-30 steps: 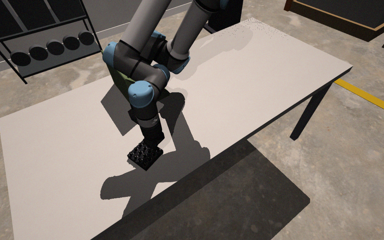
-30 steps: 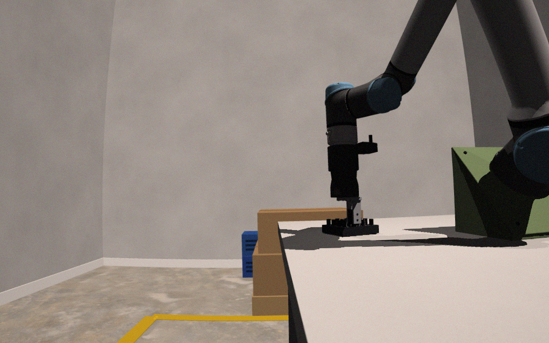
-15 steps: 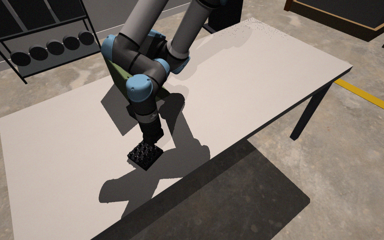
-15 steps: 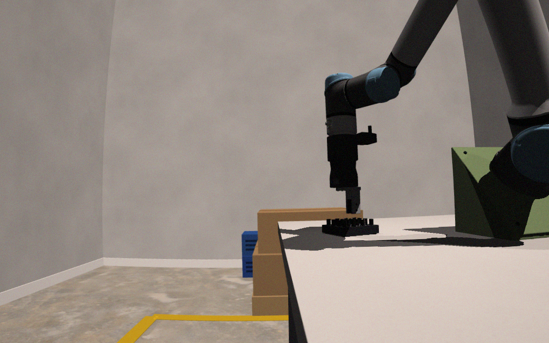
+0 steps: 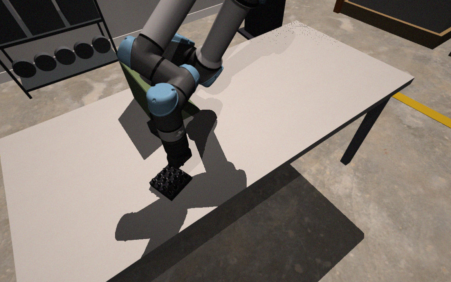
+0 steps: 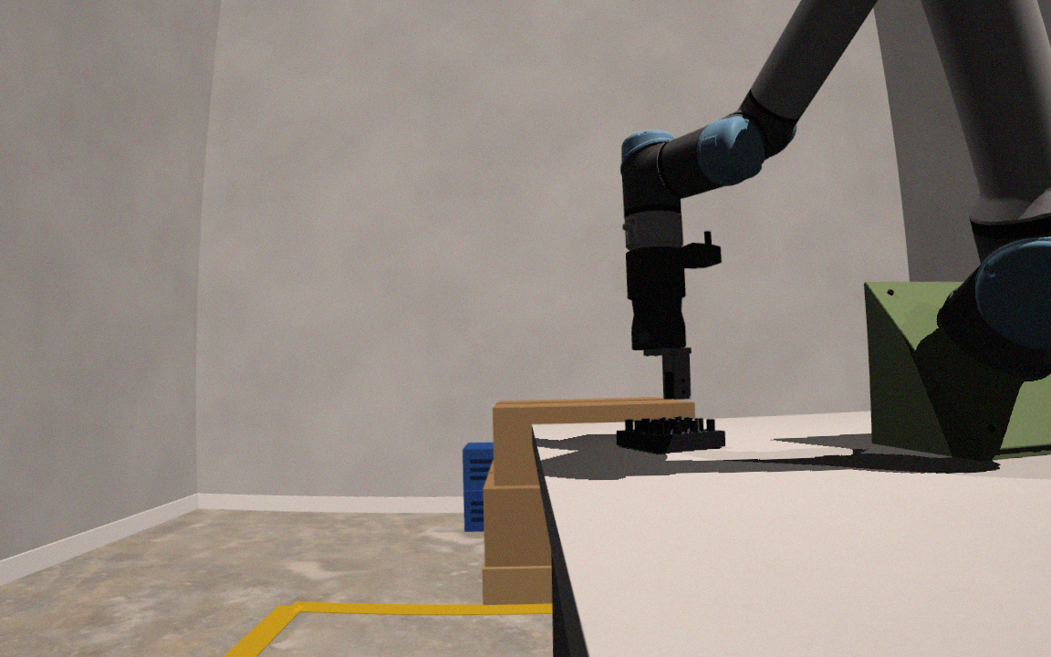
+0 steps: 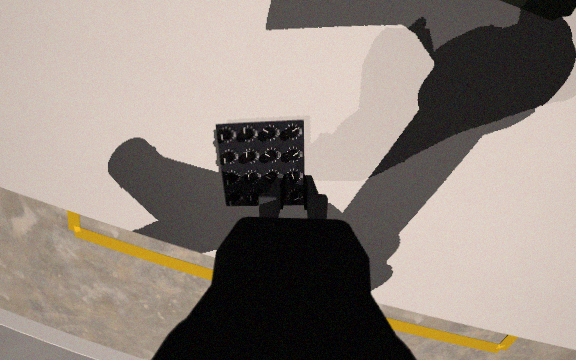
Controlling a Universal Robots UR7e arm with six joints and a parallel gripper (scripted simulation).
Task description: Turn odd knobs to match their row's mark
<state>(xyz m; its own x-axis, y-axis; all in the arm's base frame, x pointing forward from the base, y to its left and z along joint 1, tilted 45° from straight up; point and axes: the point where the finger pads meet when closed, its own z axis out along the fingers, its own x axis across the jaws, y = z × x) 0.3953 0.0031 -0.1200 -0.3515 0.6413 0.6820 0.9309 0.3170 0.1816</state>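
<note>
The 1 black two-finger metal gripper (image 6: pixel 676 397) (image 7: pixel 294 185) points straight down, its 2 fingers parted and released, above the square black knob box (image 5: pixel 172 182) (image 6: pixel 671 442) (image 7: pixel 260 162), apart from it. The box stands on the pale rectangular table (image 5: pixel 307 94) (image 6: pixel 798 555) (image 7: pixel 168 75); the grey-and-blue jointed arm (image 5: pixel 162 100) (image 6: pixel 650 175) bends down over it.

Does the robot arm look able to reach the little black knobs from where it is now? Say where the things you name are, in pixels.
Probably yes: the pincer (image 6: pixel 675 397) (image 7: pixel 294 185) hangs open just above the knobs (image 6: pixel 678 423) (image 7: pixel 269 132), fingers pointing down, and I see nothing between them.
</note>
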